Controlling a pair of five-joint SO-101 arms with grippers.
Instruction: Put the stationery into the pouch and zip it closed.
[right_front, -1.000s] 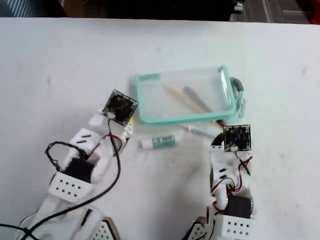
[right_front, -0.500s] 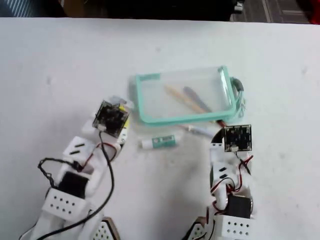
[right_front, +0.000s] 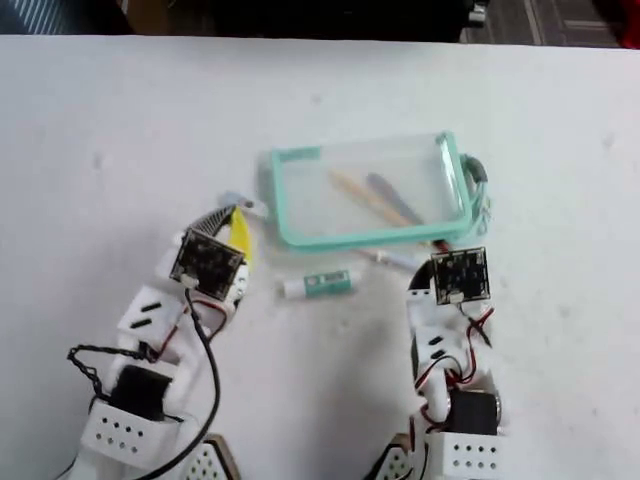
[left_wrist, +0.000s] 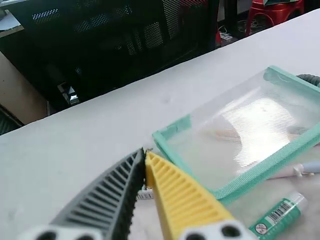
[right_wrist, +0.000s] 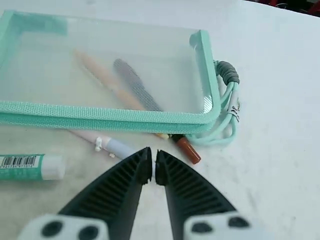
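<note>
- The pouch (right_front: 300, 205), clear with a mint-green border, is seen lying flat just past the middle of the table, towards 12 o'clock in the high view.
- Two pieces of stationery are seen through its wall: a tan pencil (right_front: 362, 195) and a grey pen (right_front: 390, 195). This part of the task is judged done. A brown tip (right_wrist: 187, 148) is seen past the border at the 5 o'clock corner, and it cannot be told whether it pokes out or lies underneath.
- Three pieces are left outside on the table: a glue stick (right_front: 317, 284) at 7 o'clock of the pouch, a small whitish piece by its left end, and a white pen (right_front: 395, 260) just beside the near border at 6 o'clock.
- The zip's cord pull (right_front: 478, 190) is found at the 3 o'clock end. How far the zip is drawn cannot be told, and zipping is judged not yet done.
- The left gripper (right_front: 232, 215) is held at 8 o'clock of the pouch with its grey and yellow jaws pressed together on nothing.
- The right gripper (right_wrist: 152, 162) is held at 5 o'clock, above the white pen, its jaws closed to a sliver with nothing pinched.
- Roughly half the loading is judged complete.
</note>
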